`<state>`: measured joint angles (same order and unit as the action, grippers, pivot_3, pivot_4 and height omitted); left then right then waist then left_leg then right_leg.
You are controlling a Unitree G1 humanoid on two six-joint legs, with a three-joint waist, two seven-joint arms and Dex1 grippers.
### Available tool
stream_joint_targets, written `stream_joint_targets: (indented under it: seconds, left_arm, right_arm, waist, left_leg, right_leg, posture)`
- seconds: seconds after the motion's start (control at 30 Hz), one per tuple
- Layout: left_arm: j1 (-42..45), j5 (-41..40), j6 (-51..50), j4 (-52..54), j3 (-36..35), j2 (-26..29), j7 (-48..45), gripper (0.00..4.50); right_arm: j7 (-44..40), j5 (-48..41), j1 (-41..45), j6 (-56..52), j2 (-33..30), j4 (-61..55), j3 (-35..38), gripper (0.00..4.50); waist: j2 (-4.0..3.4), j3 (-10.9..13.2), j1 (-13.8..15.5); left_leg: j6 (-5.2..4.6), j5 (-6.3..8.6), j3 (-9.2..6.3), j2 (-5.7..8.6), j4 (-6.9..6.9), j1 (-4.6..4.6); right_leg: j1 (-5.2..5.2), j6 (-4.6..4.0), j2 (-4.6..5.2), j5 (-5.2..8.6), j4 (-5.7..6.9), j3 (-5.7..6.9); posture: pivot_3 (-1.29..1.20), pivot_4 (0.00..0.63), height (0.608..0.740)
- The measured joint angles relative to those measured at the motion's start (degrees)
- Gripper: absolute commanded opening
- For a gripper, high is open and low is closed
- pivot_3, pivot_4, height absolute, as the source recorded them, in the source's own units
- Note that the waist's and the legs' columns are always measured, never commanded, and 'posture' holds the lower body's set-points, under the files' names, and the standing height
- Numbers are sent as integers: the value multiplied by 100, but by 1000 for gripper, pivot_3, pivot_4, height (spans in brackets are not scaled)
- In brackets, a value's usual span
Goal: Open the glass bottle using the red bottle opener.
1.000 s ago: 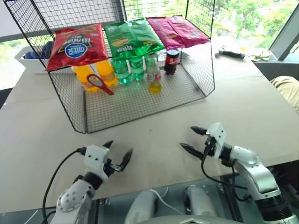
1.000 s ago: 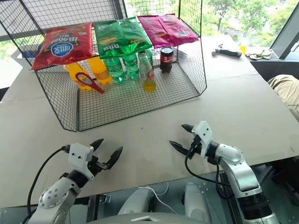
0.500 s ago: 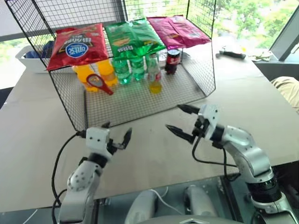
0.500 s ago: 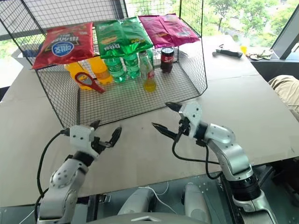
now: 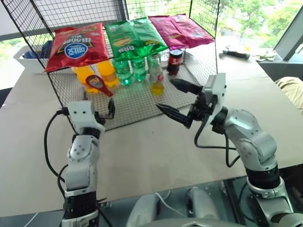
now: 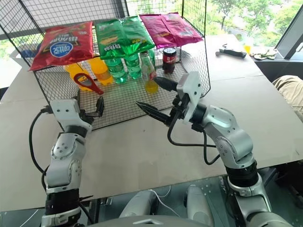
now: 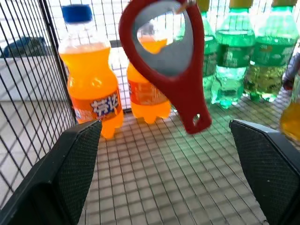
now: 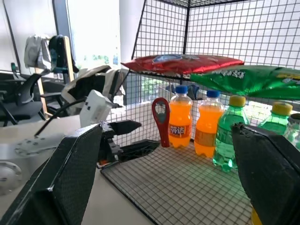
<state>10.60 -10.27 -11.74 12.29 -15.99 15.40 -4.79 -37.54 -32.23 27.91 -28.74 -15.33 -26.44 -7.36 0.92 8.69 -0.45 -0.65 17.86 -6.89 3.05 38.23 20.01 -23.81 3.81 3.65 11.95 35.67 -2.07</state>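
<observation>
A wire rack [image 5: 208,90] stands on the table [image 5: 265,113], its open side toward the robot. On its upper shelf lie three snack bags — one red [image 5: 75,46], one green [image 5: 135,38], one magenta [image 5: 179,29]. The red bag bears a blue oval logo with white writing, seen upside down and not legible.

Below stand two orange soda bottles [image 7: 91,89] with blue caps, three green bottles [image 5: 124,72] with yellow caps, one dark can [image 5: 174,61] with a red top, and one glass bottle [image 5: 155,75].

The bottle is small and clear, narrow at the neck, with yellow-orange liquid in its lower part and a red-and-white band above it. It stands upright on the lower shelf, just beside the green bottles.

The opener [image 7: 169,58] is a flat red paddle with a pale middle and a small hole in its handle; it seems to hang in front of the orange bottles, head up.

The left gripper [image 5: 105,112], fingers spread and empty, is at the rack's front edge. The right gripper [image 5: 176,98], also spread wide and empty, hovers at the shelf's front edge, near the glass bottle.
</observation>
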Motion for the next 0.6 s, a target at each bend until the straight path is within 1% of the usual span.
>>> stream_joint_targets:
  seconds: [0.13,0.53,0.6]
  left_arm:
    - [531,3,-15,-312,-63,33,134,4500]
    - [1178,-4,192,-1059,-84,72,119,4500]
    - [1182,-20,254,-1076,-81,66,81,4004]
  right_arm:
    - [99,-87,35,-18,-1,-6,64,4407]
    - [164,-68,33,-14,-43,-6,35,4407]
    - [164,-45,26,-1,-49,-6,31,4500]
  waist:
    - [0,0,-9]
    - [1,0,-17]
    - [0,0,-21]
  left_leg:
    - [0,0,-1,6,1,0]
    - [1,-1,-1,9,1,5]
    - [1,-1,-1,8,0,6]
  right_leg:
    - [-1,0,2,0,5,1]
    - [-10,0,3,0,5,-1]
    - [-10,0,3,0,4,-2]
  posture:
    - [0,150,740]
    - [0,150,740]
    - [0,150,740]
